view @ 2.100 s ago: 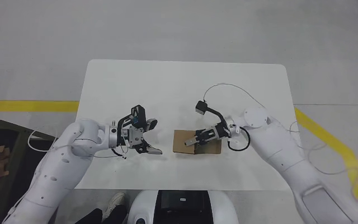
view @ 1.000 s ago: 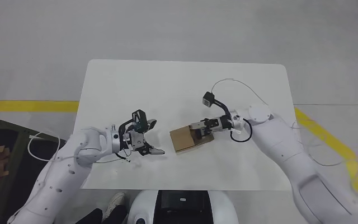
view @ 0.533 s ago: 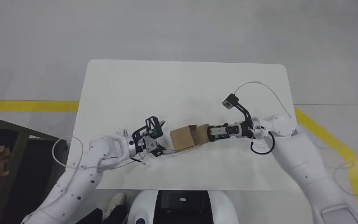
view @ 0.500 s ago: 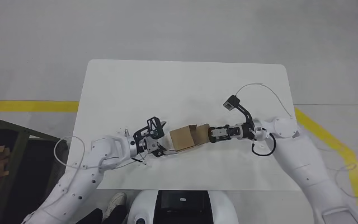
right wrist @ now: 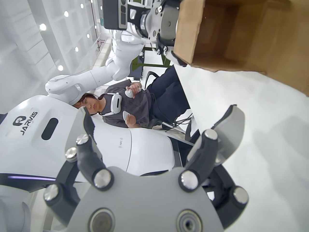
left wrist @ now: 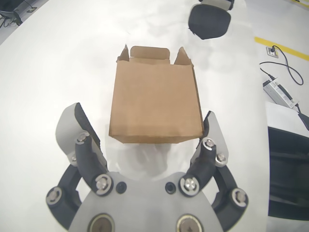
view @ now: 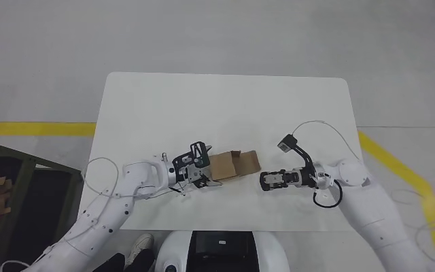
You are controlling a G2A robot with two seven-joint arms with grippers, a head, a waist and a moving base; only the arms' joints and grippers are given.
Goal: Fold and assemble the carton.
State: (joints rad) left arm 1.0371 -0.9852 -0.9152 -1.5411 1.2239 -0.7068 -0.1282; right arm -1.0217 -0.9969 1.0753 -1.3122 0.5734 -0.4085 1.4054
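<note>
Brown cardboard sits just below the centre of the top view: we see the carton [view: 233,164] lying on its side on the white table [view: 224,102], its open, flapped end toward the right. At its left end we find the left gripper [view: 202,175], jaws apart, one finger on each side of that end. Lower right of the carton, the right gripper [view: 265,181] lies near it without touching, jaws likewise spread.

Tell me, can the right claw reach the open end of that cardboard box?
Probably yes: the right claw is open and faces the carton at its open end, with just table between. The left claw sits at the closed end.
</note>
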